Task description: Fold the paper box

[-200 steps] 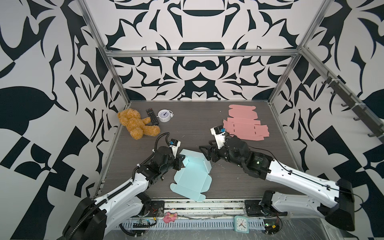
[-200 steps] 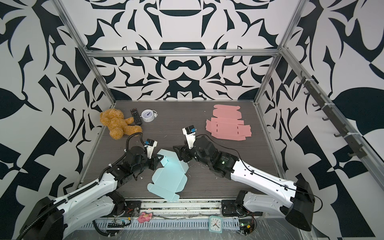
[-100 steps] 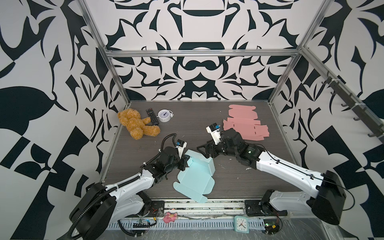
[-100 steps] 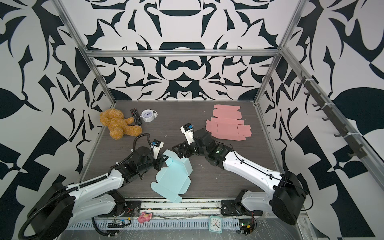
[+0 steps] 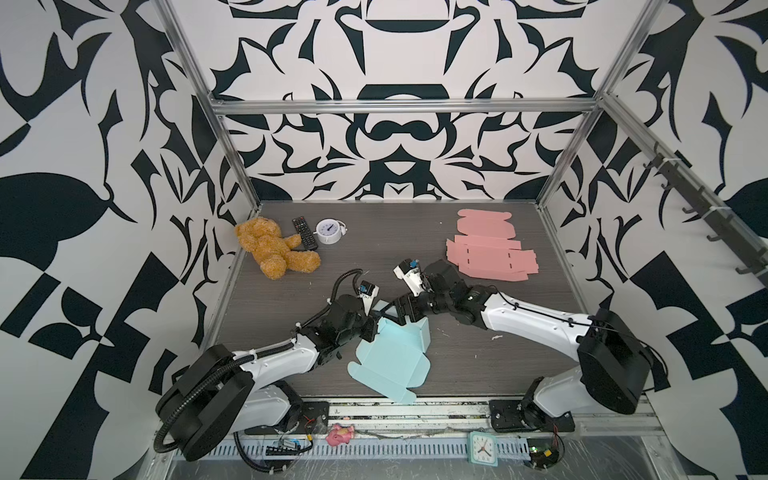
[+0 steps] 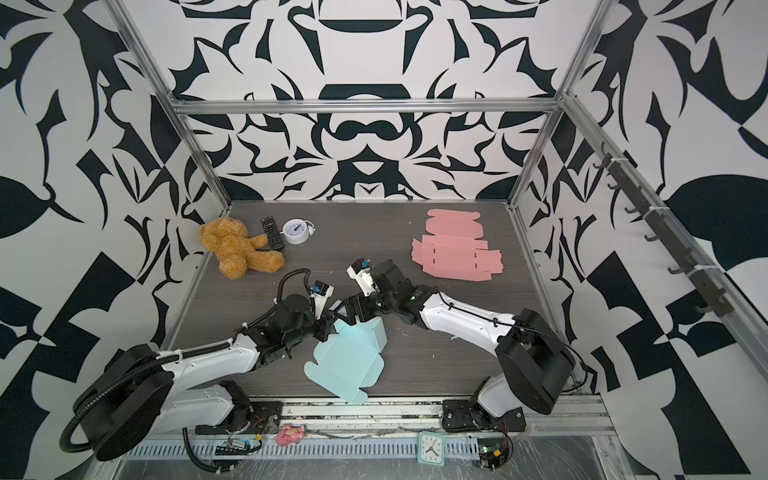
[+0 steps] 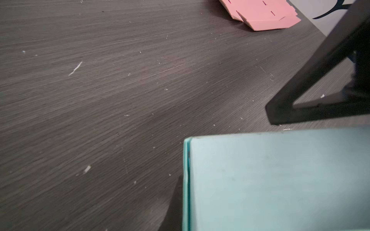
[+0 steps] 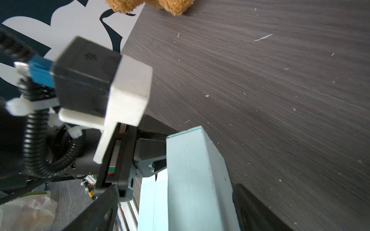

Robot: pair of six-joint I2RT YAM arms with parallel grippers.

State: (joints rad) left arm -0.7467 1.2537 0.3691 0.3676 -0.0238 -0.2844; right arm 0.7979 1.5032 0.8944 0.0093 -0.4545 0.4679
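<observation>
We are widening the jaws of our right gripper (image 5: pixel 405 318) off the raised wall of the blue paper box (image 5: pixel 390 361), front-centre on the table (image 5: pixel 498 332), while our left gripper (image 5: pixel 371 328) is staying clamped on its corner, holding that fold.

top views, stereo pair: set high above the near edge, looking down toward the far side; distant, both framing the whole surface (image 5: pixel 374 257) nearly alike. left wrist view: very close, low over the surface, facing far right toward the pink blanks (image 7: pixel 260 14), blue box (image 7: pixel 280 180) in foreground. right wrist view: equally close, facing far left toward the teddy bear (image 8: pixel 172 6); shares the blue box with left wrist view.
</observation>
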